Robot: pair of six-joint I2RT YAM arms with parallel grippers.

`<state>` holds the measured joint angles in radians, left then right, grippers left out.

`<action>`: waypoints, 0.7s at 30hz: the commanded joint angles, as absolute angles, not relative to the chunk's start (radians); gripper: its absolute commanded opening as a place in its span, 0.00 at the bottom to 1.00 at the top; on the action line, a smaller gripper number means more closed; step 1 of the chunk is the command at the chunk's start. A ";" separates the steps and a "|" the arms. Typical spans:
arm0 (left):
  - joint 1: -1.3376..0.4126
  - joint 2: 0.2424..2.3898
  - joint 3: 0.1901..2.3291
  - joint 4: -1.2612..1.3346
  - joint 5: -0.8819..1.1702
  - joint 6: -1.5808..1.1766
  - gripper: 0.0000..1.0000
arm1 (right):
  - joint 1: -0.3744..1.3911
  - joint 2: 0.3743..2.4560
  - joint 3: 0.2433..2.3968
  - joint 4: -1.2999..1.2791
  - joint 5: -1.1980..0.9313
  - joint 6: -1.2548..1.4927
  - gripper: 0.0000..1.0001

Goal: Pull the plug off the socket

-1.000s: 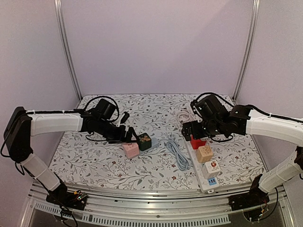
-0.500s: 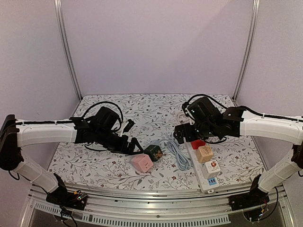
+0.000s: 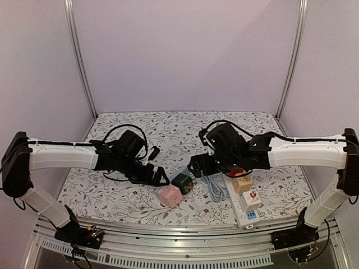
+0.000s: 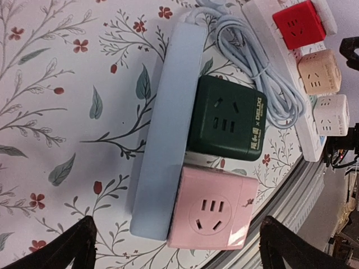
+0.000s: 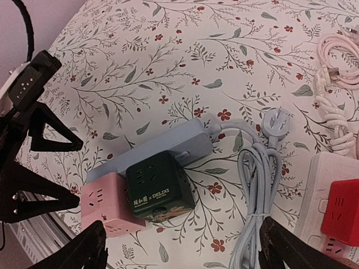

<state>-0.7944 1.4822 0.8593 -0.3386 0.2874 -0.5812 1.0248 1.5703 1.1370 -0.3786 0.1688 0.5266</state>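
Carrying all: bench point(image 3: 95, 188), floral cloth on top.
White strip point(image 5: 321, 179): right side of bench; red cube point(image 4: 297, 23), beige cube point(image 4: 318, 72) and white cube point(image 4: 331, 115) seated on it in a row.
Blue strip point(image 4: 168, 112): on its side, mid-bench; its cable point(image 5: 255, 185) coiled between the two strips.
Left hand point(image 4: 176, 224): fingers wide apart, empty, at the pink-cube end of blue strip.
Right hand point(image 5: 180, 224): fingers wide apart, empty, above and right of both cubes.
Green cube point(image 4: 227, 126): plugged into blue strip, touching pink cube.
Pink cube point(image 4: 213, 213): plugged in at the strip's end.
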 commanded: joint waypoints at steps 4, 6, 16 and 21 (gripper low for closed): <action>-0.785 1.560 0.885 -0.285 0.363 -0.580 1.00 | 1.047 1.632 1.092 -0.272 0.133 0.565 0.95; -0.786 1.576 0.891 -0.282 0.387 -0.564 1.00 | 1.047 1.656 1.088 -0.263 0.125 0.572 0.96; -0.813 1.613 0.895 -0.309 0.375 -0.521 1.00 | 1.047 1.701 1.092 -0.230 0.124 0.584 0.99; -0.852 1.634 0.932 -0.376 0.338 -0.483 1.00 | 1.047 1.693 1.081 -0.229 0.145 0.586 0.99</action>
